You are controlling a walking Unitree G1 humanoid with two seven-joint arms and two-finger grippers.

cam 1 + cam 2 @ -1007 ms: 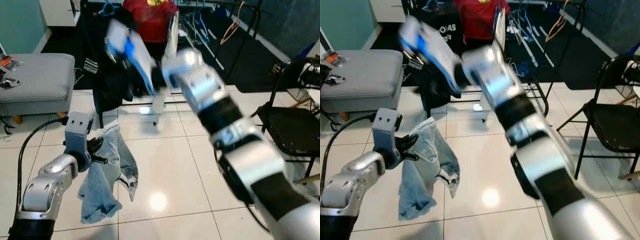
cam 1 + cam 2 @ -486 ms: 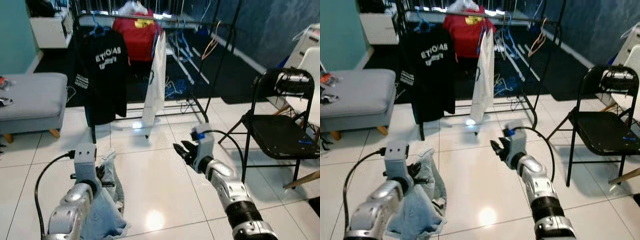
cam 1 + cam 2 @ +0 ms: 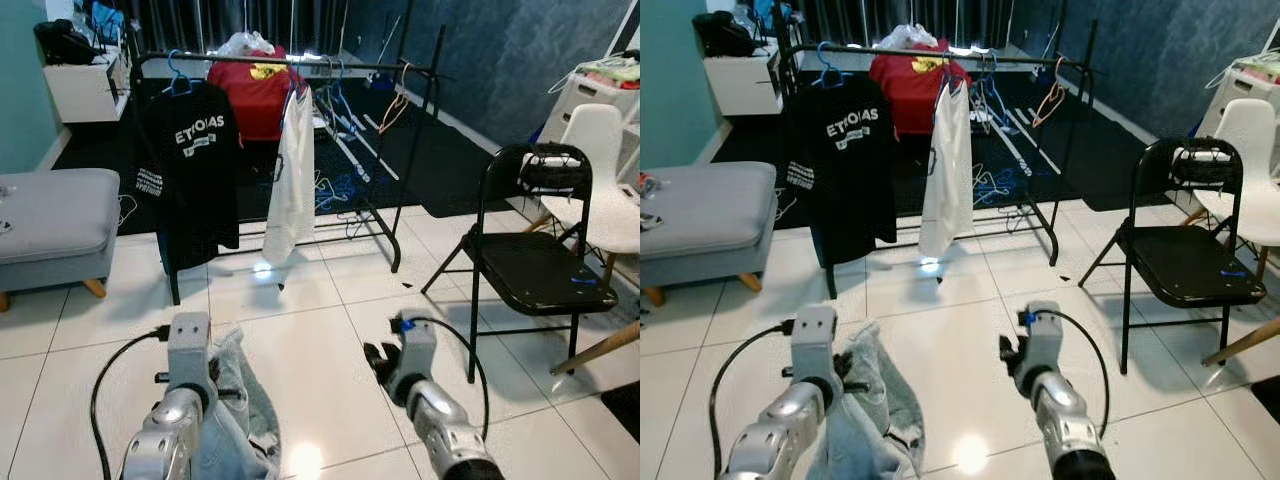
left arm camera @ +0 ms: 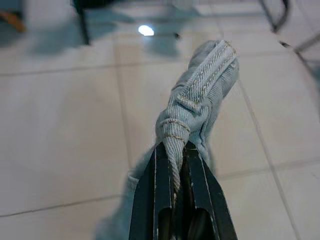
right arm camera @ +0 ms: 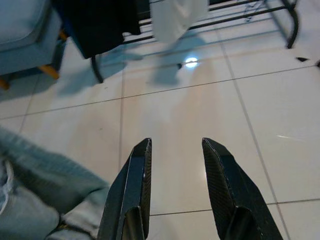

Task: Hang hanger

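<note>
My left gripper point(image 4: 172, 148) is shut on a bunched fold of light-blue jeans point(image 3: 238, 400), which hang from it low at the left over the tiles. Beside it to the right, my right gripper point(image 5: 175, 145) is open with nothing between its fingers, held low above the floor point(image 3: 372, 358). Ahead stands a black clothes rack point(image 3: 370, 67). On its rail hang a black T-shirt point(image 3: 195, 170) on a blue hanger point(image 3: 180, 80), a white garment point(image 3: 290, 180) and several bare hangers, one of them orange point(image 3: 398, 85).
A black folding chair point(image 3: 530, 265) stands close on the right, with a white chair point(image 3: 600, 190) behind it. A grey padded bench point(image 3: 50, 225) sits at the left. Glossy white tiles point(image 3: 300, 300) stretch between me and the rack.
The view has risen and pulled back. My right arm, raised in front of the camera a second ago, has dropped low over the floor. The left gripper still holds the jeans.
</note>
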